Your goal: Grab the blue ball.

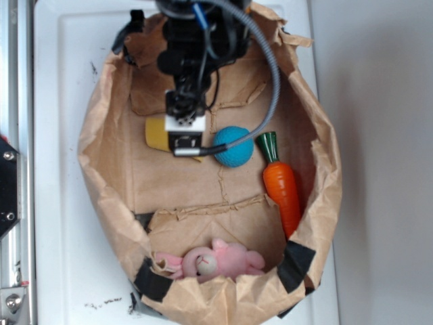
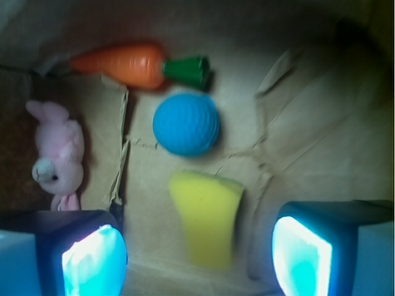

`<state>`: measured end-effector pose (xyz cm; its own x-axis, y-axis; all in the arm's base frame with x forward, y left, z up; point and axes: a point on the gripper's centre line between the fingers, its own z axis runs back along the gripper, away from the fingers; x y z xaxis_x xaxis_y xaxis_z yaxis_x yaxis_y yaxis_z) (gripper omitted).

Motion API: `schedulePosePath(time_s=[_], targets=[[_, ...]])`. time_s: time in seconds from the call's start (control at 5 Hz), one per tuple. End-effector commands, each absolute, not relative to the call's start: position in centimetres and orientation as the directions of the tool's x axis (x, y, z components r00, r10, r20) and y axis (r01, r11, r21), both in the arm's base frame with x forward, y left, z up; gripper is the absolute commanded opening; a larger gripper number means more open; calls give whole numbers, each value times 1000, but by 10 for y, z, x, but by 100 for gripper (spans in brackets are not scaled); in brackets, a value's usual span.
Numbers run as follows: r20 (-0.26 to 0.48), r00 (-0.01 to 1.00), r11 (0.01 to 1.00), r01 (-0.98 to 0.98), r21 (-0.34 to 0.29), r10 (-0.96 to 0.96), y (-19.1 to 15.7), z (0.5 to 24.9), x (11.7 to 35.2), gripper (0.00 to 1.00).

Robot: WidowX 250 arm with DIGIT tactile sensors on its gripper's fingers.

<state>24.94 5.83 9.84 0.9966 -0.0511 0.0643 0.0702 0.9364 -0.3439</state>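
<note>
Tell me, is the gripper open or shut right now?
Open. In the wrist view the gripper fingers stand wide apart, holding nothing, with the yellow wedge lying between them.

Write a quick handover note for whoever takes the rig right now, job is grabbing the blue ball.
Gripper: open, empty, hanging over the yellow wedge inside the paper bag.
Blue ball: on the bag floor, just past the wedge, beside the carrot; untouched.
Pink bunny lies off to one side.
Done: arm is inside the bag, near the ball.
Left: shift over the ball, lower, close, lift.
</note>
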Motion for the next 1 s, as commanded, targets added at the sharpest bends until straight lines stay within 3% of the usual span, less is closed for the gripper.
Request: schedulePosePath(time_s=[0.0, 0.2, 0.4, 0.8], targets=[[235, 969, 937, 144, -318, -69, 47, 110, 244, 100], [267, 963, 960, 105, -261, -33, 34, 108, 255, 100], [267, 964, 976, 71, -204, -15, 29, 93, 306, 100], [317, 949, 984, 58, -166, -2, 23, 79, 339, 100]])
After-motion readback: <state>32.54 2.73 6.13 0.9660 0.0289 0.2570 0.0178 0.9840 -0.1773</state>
